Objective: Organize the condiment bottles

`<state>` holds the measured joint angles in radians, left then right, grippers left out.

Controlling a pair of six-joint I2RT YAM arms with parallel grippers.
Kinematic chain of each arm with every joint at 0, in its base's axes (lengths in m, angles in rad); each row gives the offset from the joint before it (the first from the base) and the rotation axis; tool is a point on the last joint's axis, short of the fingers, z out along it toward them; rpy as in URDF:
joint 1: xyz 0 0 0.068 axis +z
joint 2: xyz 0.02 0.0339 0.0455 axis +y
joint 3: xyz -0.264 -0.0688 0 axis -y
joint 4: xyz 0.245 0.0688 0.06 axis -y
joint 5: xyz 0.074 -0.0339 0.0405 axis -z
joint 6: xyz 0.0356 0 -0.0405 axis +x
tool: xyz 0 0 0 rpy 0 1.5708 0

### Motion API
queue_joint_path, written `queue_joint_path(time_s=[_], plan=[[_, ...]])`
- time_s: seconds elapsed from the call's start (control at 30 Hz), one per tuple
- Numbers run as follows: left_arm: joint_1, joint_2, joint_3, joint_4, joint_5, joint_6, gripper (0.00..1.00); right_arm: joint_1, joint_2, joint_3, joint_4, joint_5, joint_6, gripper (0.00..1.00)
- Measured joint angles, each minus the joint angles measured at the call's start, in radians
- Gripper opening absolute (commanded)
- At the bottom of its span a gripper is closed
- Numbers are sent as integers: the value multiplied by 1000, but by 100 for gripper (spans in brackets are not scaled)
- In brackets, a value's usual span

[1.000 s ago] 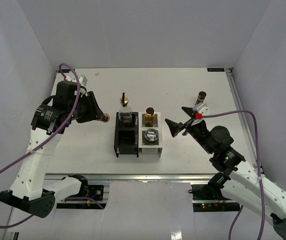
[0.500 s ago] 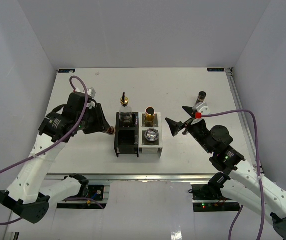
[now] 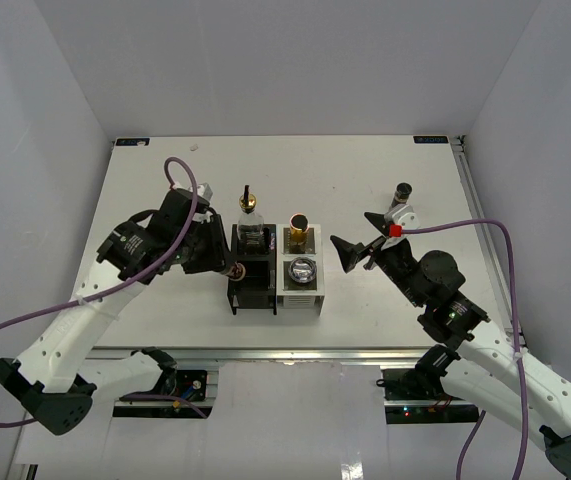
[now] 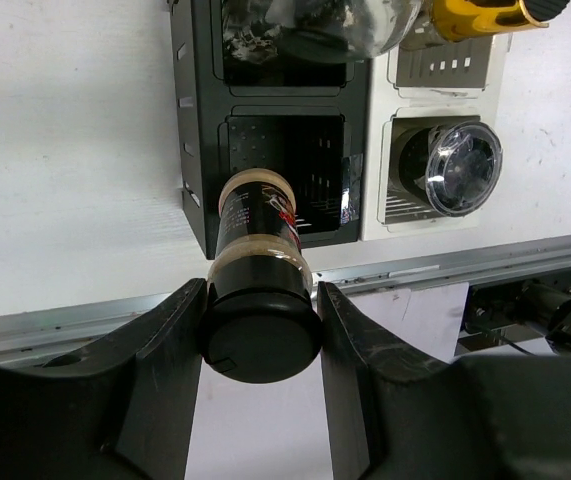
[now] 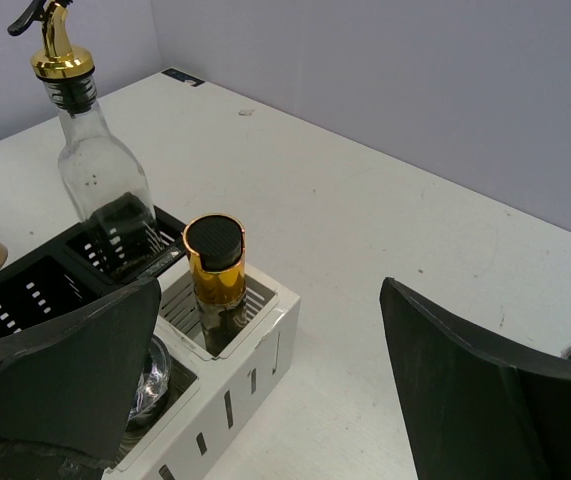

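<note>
The rack (image 4: 200,130) carries the spouted glass bottle (image 4: 305,25), the gold-necked bottle (image 4: 475,15) and a clear-lidded shaker (image 4: 460,165). My left fingers (image 4: 165,360) clench the beige-filled jar (image 4: 257,235) at its dark lid, its base at the near black slot's left rim. My right fingers (image 5: 455,380) gape, holding nothing, with a dark jar (image 3: 401,192) beyond on the table (image 3: 345,170).

bottle (image 5: 100,185): clear glass, glossy gold spout (image 5: 57,58) | jar (image 4: 257,228): smooth black lid (image 4: 262,335) | rack (image 4: 193,150): matt plastic

The rack (image 3: 302,301) is black-and-white, the pourer (image 5: 61,62) gold, the shaker (image 4: 256,228) beige, black-lidded.
</note>
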<state>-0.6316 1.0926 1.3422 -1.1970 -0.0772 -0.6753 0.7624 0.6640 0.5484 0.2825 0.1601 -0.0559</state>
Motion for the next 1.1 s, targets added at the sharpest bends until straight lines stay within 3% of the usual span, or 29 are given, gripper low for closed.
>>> queue_joint_path(time_s=[0.33, 1.0, 1.1], plan=[[-107, 76, 0, -4, -76, -69, 0, 0, -2, 0, -1, 15, -1, 98], [-130, 157, -4, -2, -146, -124, 0, 0, -10, 0, -4, 21, -3, 98], [-130, 173, -21, 5, -148, -135, 6, 0, -10, 0, -4, 21, -3, 98]])
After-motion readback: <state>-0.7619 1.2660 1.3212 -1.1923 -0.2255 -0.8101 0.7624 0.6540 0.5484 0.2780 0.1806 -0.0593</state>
